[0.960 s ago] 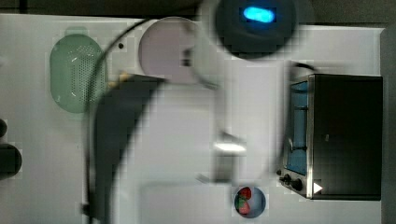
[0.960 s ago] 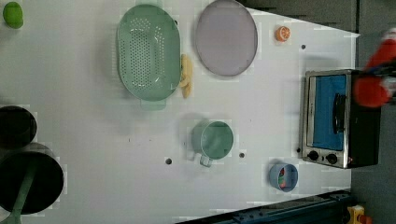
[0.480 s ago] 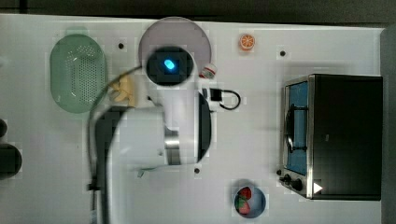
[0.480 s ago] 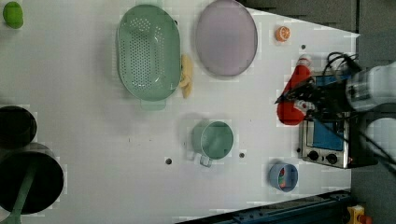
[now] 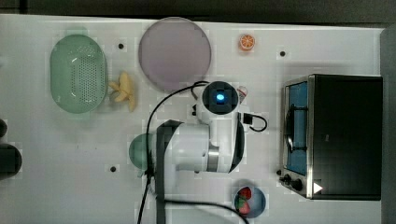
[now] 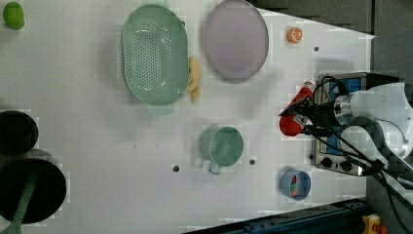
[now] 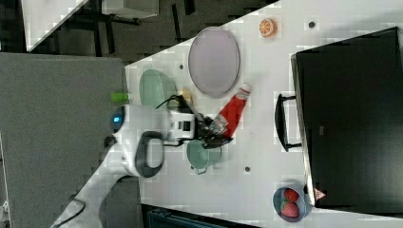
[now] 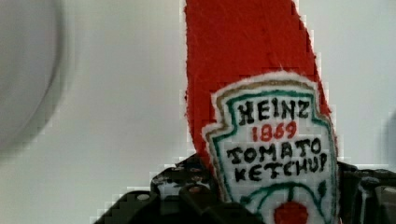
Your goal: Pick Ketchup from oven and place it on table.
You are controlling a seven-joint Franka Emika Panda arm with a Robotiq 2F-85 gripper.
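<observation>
My claw [image 6: 306, 117] is clenched on the lower body of the ketchup [image 6: 294, 111], cap end pointing away from me. The bottle is outside the oven [image 6: 341, 161], over the table [image 6: 97, 146], between the purple plate [image 6: 235, 40] and the oven's door.

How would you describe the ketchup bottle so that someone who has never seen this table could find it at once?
Start at the oven at the left view's right; the ketchup is just to its left, over the white table, gripped by the robot's gripper. It is a red bottle with a white cap and a shield label, unlike the bowl of strawberries nearby.
</observation>
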